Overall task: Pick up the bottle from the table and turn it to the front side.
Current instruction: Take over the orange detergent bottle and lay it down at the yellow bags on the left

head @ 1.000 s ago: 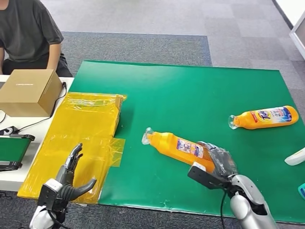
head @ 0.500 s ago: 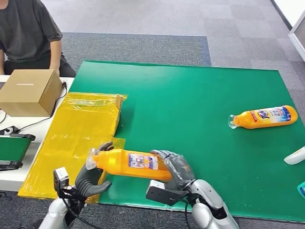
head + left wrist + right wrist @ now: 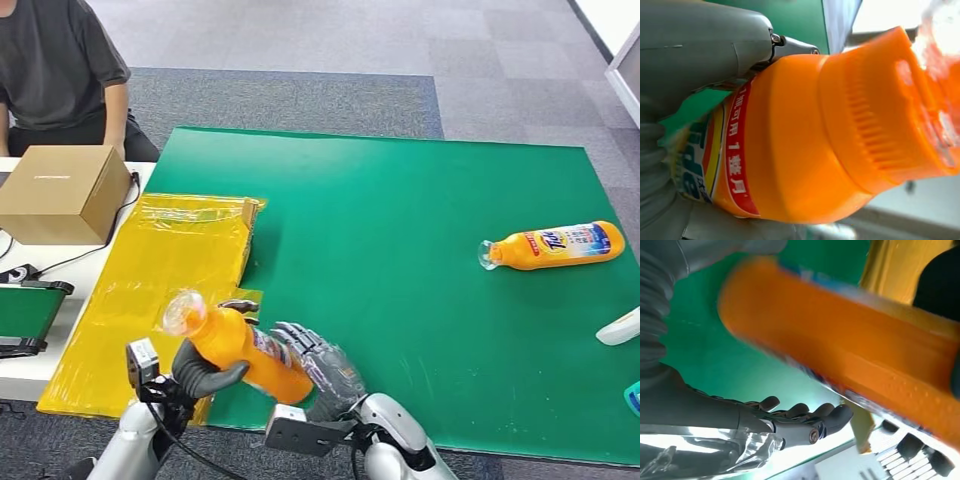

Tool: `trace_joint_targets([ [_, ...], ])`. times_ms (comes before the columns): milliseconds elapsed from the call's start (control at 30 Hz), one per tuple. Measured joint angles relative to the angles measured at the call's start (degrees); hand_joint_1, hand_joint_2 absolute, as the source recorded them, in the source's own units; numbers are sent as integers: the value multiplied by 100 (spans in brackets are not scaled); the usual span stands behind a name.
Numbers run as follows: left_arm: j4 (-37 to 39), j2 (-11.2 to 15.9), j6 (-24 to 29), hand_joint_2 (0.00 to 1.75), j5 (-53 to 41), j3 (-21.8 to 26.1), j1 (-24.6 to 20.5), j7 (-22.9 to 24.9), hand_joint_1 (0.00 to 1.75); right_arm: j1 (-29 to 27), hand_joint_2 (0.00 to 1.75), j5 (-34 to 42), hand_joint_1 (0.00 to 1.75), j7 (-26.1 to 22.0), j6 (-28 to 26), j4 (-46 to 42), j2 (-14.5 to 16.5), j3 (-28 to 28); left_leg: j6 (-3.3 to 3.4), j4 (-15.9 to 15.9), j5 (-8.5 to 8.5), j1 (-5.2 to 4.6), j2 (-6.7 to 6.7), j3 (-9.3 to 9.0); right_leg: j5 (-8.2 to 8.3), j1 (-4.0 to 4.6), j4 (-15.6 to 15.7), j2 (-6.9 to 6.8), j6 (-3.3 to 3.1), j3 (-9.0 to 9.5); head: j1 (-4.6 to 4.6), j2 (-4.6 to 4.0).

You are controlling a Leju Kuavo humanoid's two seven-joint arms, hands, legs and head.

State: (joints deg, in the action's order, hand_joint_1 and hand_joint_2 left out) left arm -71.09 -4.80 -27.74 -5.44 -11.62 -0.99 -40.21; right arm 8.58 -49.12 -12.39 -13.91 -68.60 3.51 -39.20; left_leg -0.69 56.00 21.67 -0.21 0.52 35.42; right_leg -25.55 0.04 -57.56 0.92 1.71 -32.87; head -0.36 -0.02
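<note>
Gripping the orange bottle near its neck, the left hand has its thumb and fingers wrapped around it, just off the near corner of the green mat. The right hand lies by the bottle's base with fingers spread; it is not gripping it. A second bottle lies on the mat's far right side.
</note>
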Motion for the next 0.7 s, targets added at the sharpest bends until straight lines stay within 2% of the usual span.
trace_joint_targets([
  [167, -615, 11, 2225, 175, -1514, 221, 125, 320, 175, -343, 175, -93, 0, 266, -263, -152, -63, 432, 0, 0, 3, -1, 2, -6, -1, 0, 0, 0, 1, 10, 2, 0],
  [300, -1175, 73, 3686, 175, -2843, 414, 261, 784, 175, -668, 175, -194, 0, 372, -294, -398, -122, 808, -1, 0, 4, 0, 2, -10, 0, 0, 0, 1, 0, 9, 0, -1],
  [367, -1373, 140, 4362, 175, -3714, 458, 344, 1175, 175, -804, 175, -223, 0, 444, -299, -522, -145, 942, -2, 0, 3, 0, 2, -10, 0, 1, 0, 1, 0, 8, 1, -1],
  [433, -1482, 252, 4803, 175, -4640, 475, 391, 1727, 165, -918, 175, -245, 0, 510, -295, -635, -162, 1042, -4, 0, 2, 1, 1, -9, 0, 1, 0, 1, 0, 5, 1, -1],
  [533, -1519, 481, 4708, 175, -5709, 448, 347, 2519, 149, -1024, 175, -264, 0, 568, -281, -762, -171, 1147, -5, 0, 1, 2, 1, -8, 0, 2, 0, 1, -1, 1, 1, 0],
  [600, -1438, 656, 4370, 175, -6115, 371, 199, 2884, 99, -1053, 175, -263, 0, 582, -262, -808, -172, 1195, -5, 0, 1, 2, 1, -9, -1, 1, 0, 1, -2, 3, 1, 0],
  [667, -1228, 824, 4096, 175, -6267, 257, -29, 3053, 31, -1064, 175, -253, 0, 581, -230, -825, -172, 1228, -5, -1, 0, 2, 2, -10, 0, 1, 0, 1, -2, 6, 1, -1],
  [700, -1084, 900, 3995, 175, -6317, 191, -153, 3093, 14, -1064, 175, -245, 0, 573, -215, -826, -172, 1241, -6, -1, 0, 2, 2, -11, 1, 1, 0, 1, -3, 7, 0, -1],
])
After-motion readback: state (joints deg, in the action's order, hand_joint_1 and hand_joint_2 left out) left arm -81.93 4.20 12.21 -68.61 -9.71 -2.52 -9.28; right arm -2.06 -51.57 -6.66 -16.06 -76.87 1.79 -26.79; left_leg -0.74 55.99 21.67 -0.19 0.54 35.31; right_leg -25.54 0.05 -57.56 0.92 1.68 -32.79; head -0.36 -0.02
